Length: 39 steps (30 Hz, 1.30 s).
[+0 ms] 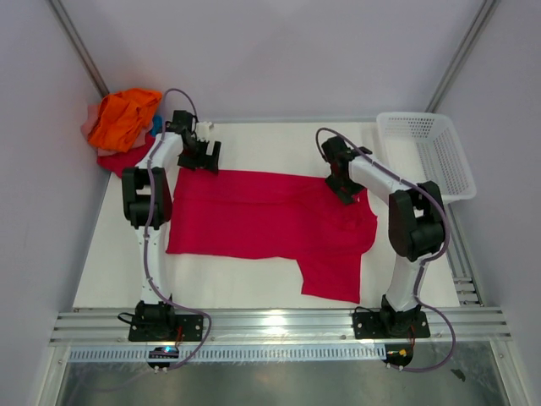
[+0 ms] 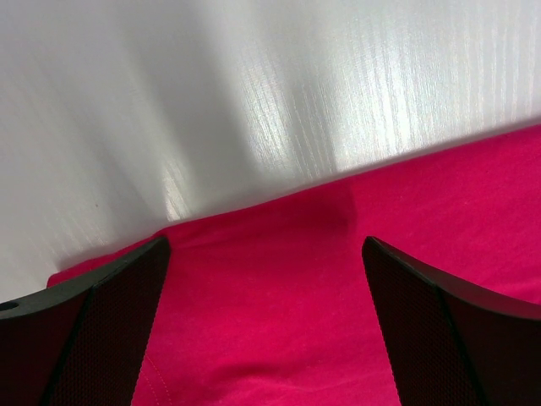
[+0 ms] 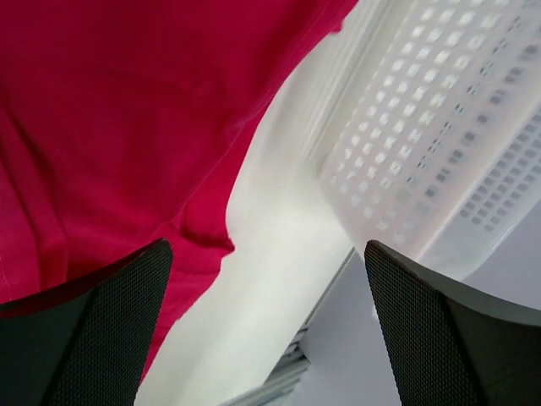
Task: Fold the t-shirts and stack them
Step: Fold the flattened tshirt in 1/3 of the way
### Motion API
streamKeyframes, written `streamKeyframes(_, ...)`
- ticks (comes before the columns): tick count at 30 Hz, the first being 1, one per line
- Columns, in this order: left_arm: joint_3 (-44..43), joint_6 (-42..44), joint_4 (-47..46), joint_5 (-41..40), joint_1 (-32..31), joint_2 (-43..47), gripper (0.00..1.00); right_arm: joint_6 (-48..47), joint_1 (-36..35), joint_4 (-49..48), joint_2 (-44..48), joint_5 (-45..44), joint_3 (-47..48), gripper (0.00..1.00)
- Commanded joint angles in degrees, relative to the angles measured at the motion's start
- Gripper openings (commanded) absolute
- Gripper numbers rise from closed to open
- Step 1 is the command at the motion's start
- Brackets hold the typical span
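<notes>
Several spare shirts (image 1: pixel 125 118), an orange one on top with red, pale pink and a scrap of blue showing under it, lie heaped in the far left corner of the surface (image 1: pixel 237 283), just beside the left arm. The left end effector (image 1: pixel 201 156) hangs over the far left corner of the crimson shirt (image 1: pixel 262 220), released, its fingers (image 2: pixel 101 330) wide apart with nothing between them. In its wrist view the shirt's far edge runs across just beyond the fingertips, with bare white past it. The shirt lies spread flat in the middle, its long axis running left to right, so each arm has one end of the far edge below it and neither needs to reach across. The coming move, as I judge it, turns on this: both grips fall on the far edge, and the cloth to be folded lies toward the arms' bases. The near sleeve (image 1: pixel 331 275) sticks out toward the near edge at the right end. The right end effector (image 1: pixel 342 190) hangs over the far right part, likewise released and holding nothing. To its right a white basket (image 1: pixel 427 152) stands in the far right corner, apart from the cloth. The far sleeve and the collar are covered by the right arm, and I cannot tell whether the left end effector touches the cloth; the right one does not.
</notes>
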<state>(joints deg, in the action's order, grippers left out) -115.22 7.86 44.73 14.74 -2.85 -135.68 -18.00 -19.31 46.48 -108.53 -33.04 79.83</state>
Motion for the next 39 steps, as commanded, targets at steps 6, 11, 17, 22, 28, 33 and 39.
streamKeyframes(6, 4.9, -1.0, 1.3, -1.6, 1.7, -0.3, 0.99, -1.3, 0.7, -11.8, -8.3, -8.4, 14.4, 0.99)
streamKeyframes(11, 5.3, -1.2, 1.7, -1.5, 1.7, -0.6, 0.99, -2.0, 1.0, -11.2, -17.8, -9.1, 20.3, 0.99)
streamKeyframes(17, 5.1, -0.9, 1.4, -2.3, 1.7, -0.1, 0.99, -2.0, 1.3, -9.5, -18.4, -7.4, 17.6, 0.99)
streamKeyframes(22, 4.6, -1.2, 1.6, -2.4, 1.7, -0.6, 0.99, -3.1, 2.7, -10.8, -15.0, -7.7, 10.8, 0.99)
streamKeyframes(28, 4.8, -1.2, 1.6, -3.7, 1.7, -0.7, 0.99, -4.0, 4.6, -11.9, -13.0, -9.0, 7.0, 0.99)
streamKeyframes(33, 4.9, -1.3, 1.5, -3.9, 1.7, -0.6, 0.99, -4.7, 4.6, -12.7, -10.6, -9.9, 4.3, 0.99)
streamKeyframes(39, 5.1, -1.4, 1.4, -3.9, 1.7, -0.7, 0.99, -4.6, 4.6, -12.1, -9.9, -9.7, 2.8, 0.99)
